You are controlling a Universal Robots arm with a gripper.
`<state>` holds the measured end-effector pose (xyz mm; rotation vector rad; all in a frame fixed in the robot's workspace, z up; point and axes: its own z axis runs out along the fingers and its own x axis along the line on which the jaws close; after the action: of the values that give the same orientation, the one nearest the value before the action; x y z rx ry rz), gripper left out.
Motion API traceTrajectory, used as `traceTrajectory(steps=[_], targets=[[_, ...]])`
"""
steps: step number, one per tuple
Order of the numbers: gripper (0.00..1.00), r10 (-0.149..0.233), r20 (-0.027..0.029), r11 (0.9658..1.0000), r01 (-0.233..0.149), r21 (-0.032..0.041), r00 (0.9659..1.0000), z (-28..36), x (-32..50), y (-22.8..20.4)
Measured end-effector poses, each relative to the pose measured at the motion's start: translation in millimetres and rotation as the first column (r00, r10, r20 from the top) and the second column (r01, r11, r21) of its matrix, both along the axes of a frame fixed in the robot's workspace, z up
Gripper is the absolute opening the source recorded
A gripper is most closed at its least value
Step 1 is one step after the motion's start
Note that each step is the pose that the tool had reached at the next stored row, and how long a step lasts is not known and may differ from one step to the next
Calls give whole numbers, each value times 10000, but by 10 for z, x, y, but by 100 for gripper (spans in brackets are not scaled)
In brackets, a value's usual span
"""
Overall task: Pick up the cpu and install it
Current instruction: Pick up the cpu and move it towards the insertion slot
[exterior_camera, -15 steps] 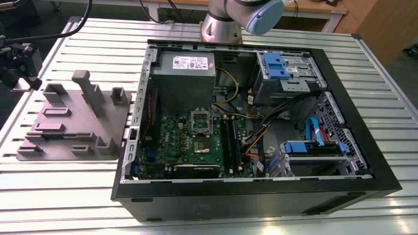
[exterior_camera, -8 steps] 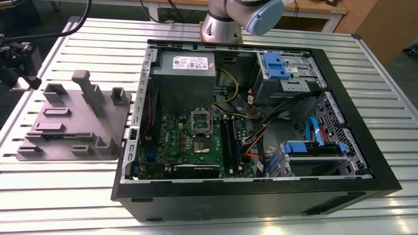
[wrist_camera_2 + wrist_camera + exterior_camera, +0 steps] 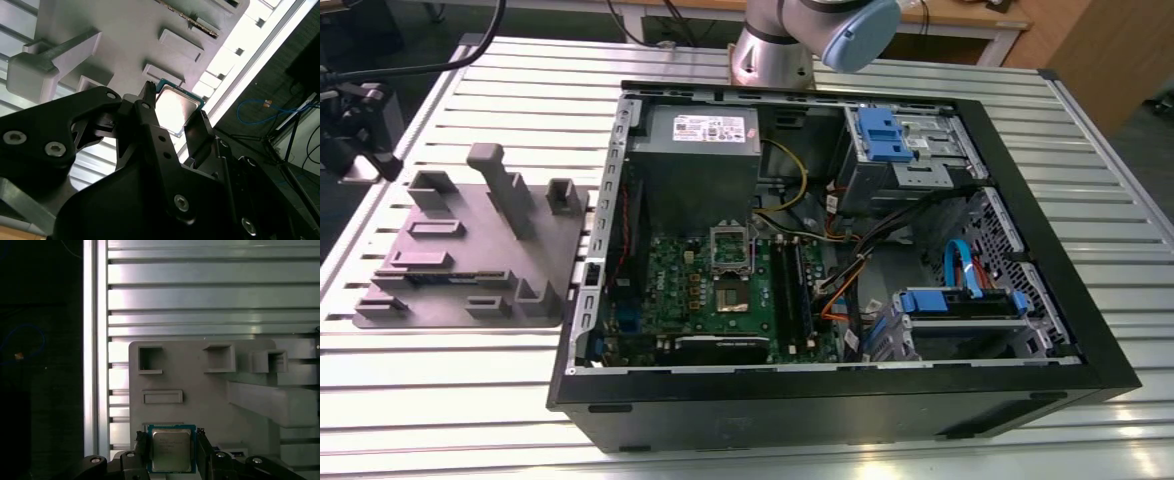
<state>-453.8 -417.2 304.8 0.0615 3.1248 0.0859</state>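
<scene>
Your gripper (image 3: 171, 441) is pinching the cpu (image 3: 171, 452) by two opposite edges, with its fingers set narrow, over a corner of the grey plate (image 3: 200, 390). The pick-up is looking about done. The install is remaining: the socket (image 3: 727, 290) inside the open computer case (image 3: 1067, 330) is looking unfilled.

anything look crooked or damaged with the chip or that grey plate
Nothing stands out. The cpu sits square in the gripper, its edges parallel to the grey plate, with no visible damage. The plate lies flat on the slatted table.
</scene>
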Motion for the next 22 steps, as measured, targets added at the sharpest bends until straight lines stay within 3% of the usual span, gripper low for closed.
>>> traceTrajectory(steps=[22], targets=[[47,0,0,10000,0,0,10000,99,0,0]])
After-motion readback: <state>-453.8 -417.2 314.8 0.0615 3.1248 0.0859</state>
